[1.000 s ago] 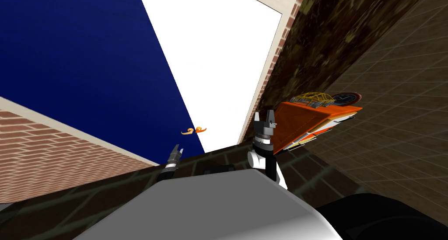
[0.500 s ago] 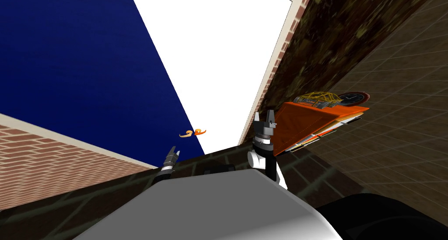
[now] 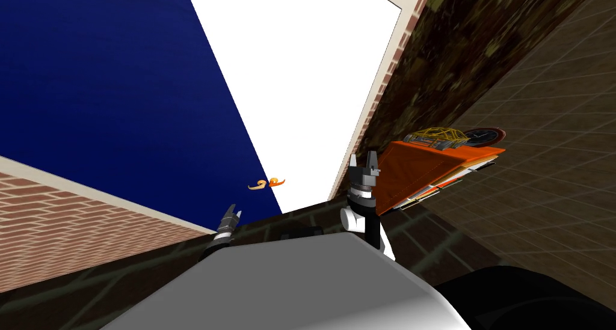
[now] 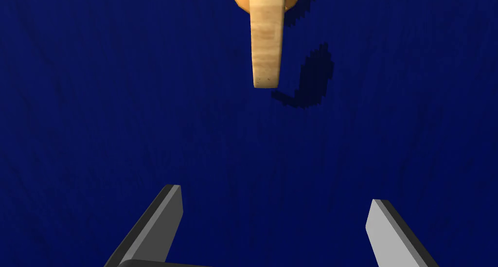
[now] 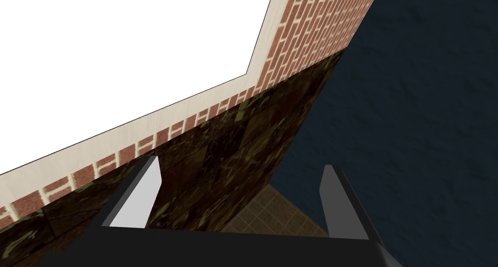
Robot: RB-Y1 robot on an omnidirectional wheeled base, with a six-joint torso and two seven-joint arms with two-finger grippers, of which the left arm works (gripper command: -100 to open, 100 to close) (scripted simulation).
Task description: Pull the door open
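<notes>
Since 1 s ago the L hand (image 3: 231,213) has slid left and nearer to me, away from the handle (image 3: 266,183). Handle and R hand (image 3: 364,160) sit about where they were. The blue door (image 3: 120,74) takes up the left and far part of the head view. Its free edge runs down to the handle, w/ a plain white area right of that edge up to a pale frame (image 3: 376,86). The handle is an orange-tan lever at the door's edge. In the L wrist view the lever (image 4: 266,40) stands off the blue panel, shadow beside it, beyond the fingertips and apart from them. The L hand (image 4: 275,196) is released: 2 fingers spread wide, nothing between them, not touching door or lever. The R hand is raised right of the door's edge, near an orange cabinet (image 3: 421,170) carrying a wire basket (image 3: 434,135) and a round clock (image 3: 481,135). Its fingers (image 5: 141,191) are spread too, gripping nothing. Brick wall (image 3: 60,224) at near left.
</notes>
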